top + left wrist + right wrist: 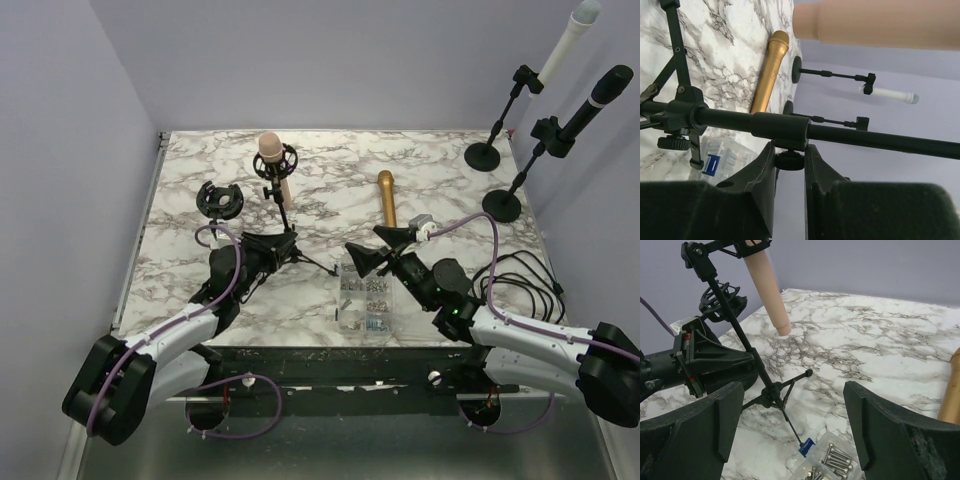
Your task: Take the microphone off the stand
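While the left gripper is clamped on the pole of the tripod stand, pinching the collar low on the shaft, the right gripper hangs just right of it with jaws wide apart and nothing between them. The peach microphone sits in the shock mount at the stand's top, left of centre on the marble table — untouched. I judge this the bracing step: stand steadied, pull not yet begun. Next, the right gripper must rise to the microphone's body, close on it, and draw it along its own axis — without tipping the tripod.
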Motion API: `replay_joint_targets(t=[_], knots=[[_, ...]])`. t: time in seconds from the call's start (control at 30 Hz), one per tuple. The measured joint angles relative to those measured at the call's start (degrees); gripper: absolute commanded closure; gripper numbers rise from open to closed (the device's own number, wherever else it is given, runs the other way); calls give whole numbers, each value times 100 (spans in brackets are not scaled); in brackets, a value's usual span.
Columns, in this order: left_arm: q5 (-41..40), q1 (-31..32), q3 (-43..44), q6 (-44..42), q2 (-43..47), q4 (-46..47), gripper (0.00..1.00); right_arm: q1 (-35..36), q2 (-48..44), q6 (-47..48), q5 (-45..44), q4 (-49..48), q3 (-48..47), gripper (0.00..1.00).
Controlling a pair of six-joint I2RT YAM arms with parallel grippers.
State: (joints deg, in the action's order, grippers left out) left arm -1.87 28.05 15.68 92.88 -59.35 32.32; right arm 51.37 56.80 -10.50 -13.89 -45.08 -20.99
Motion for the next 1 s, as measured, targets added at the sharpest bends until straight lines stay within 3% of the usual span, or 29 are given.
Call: replay_joint_targets(t=[0.4, 0.57, 0.7, 0.83, 1.0], knots=[[146, -101, -463, 564, -133, 962, 98, 0, 203, 0, 4, -17, 0, 11], [348, -133, -516, 437, -356, 1340, 69, 0, 350, -4, 68, -28, -7, 9], [459, -131, -468, 225, -240, 1073, 50, 0, 557, -81, 166, 17, -76, 0], [520, -131, -476, -85, 317, 260, 31, 0, 741, -448, 210, 424, -494, 0], [518, -131, -354, -774, 1419, -1139, 19, 0, 992, -1703, 238, 1043, -1287, 1]])
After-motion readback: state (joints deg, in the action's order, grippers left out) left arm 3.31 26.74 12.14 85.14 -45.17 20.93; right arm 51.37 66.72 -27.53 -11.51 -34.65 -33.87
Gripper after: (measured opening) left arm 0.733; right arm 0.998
